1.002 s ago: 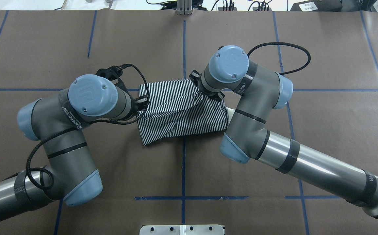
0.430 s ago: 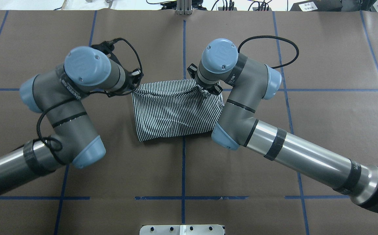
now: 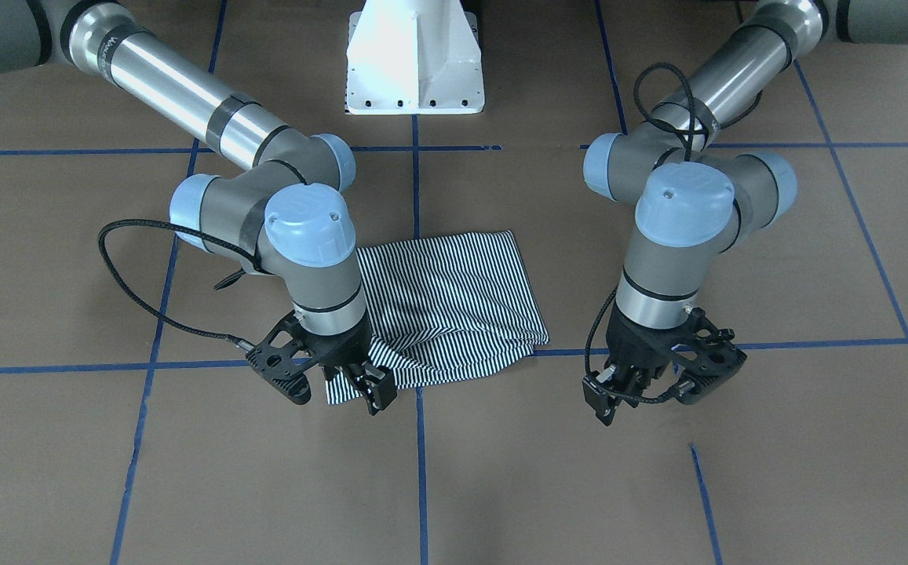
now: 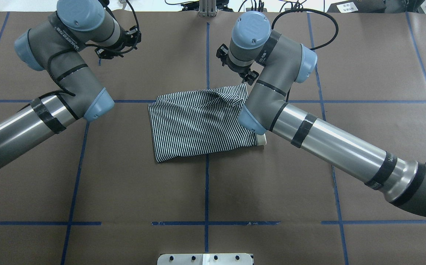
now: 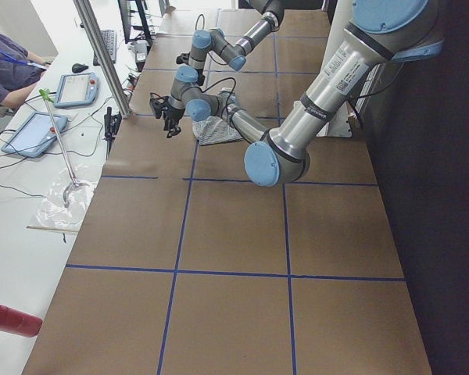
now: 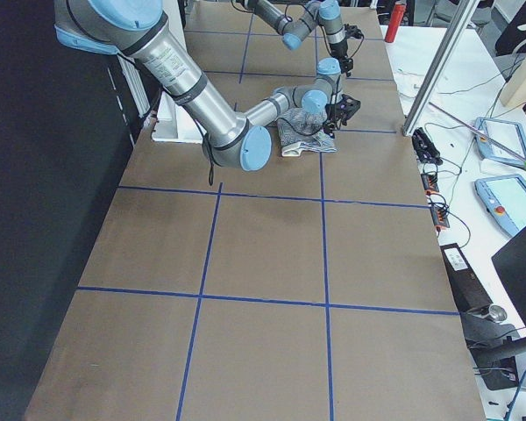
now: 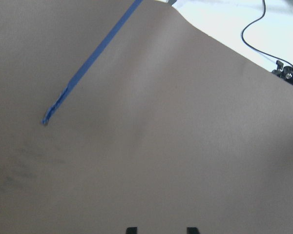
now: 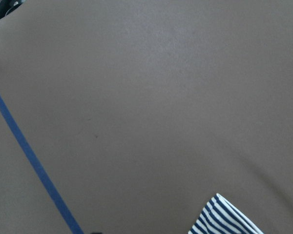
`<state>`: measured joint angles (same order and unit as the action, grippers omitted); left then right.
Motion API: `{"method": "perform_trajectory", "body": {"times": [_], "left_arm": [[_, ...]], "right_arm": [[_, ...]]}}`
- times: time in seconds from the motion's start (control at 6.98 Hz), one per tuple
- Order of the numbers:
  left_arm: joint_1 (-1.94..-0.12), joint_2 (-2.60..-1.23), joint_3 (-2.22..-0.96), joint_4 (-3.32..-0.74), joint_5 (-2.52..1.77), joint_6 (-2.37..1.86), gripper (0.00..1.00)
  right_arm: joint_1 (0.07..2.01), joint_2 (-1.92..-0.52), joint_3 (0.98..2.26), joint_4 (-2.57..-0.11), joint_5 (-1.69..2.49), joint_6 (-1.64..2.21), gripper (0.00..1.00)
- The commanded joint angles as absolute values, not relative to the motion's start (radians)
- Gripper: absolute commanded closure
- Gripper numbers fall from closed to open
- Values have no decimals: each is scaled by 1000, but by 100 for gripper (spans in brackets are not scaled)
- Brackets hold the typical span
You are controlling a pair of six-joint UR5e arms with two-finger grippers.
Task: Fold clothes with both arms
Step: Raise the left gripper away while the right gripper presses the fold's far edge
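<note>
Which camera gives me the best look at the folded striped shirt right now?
Overhead exterior: the shirt lies nearly whole, only the right arm covering its edge. Front-facing hides a corner behind that arm's wrist; side views show it small and far; right wrist catches one corner; left wrist none.

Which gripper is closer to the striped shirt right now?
The right gripper: it hangs right by the rumpled corner of the shirt. The left gripper stands well clear, off to the side.
</note>
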<state>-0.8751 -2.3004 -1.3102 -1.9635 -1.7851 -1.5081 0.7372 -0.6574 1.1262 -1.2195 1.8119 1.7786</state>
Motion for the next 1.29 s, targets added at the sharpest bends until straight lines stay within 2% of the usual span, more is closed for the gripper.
{"method": "perform_trajectory", "body": {"times": [0.0, 0.43, 0.72, 1.15], "left_arm": [[-888, -2313, -1308, -1974, -1828, -1496, 0], [-891, -2277, -1417, -1948, -1924, -1474, 0], [-899, -2261, -1420, -1950, -1931, -1436, 0], [-900, -2255, -1428, -1953, -1933, -1428, 0]], "right_arm": [[762, -652, 1132, -1215, 1854, 1683, 0], [697, -650, 1251, -1476, 1875, 1409, 0], [577, -629, 1249, -1601, 1736, 1173, 0], [557, -607, 1230, -1624, 1712, 1031, 0]]}}
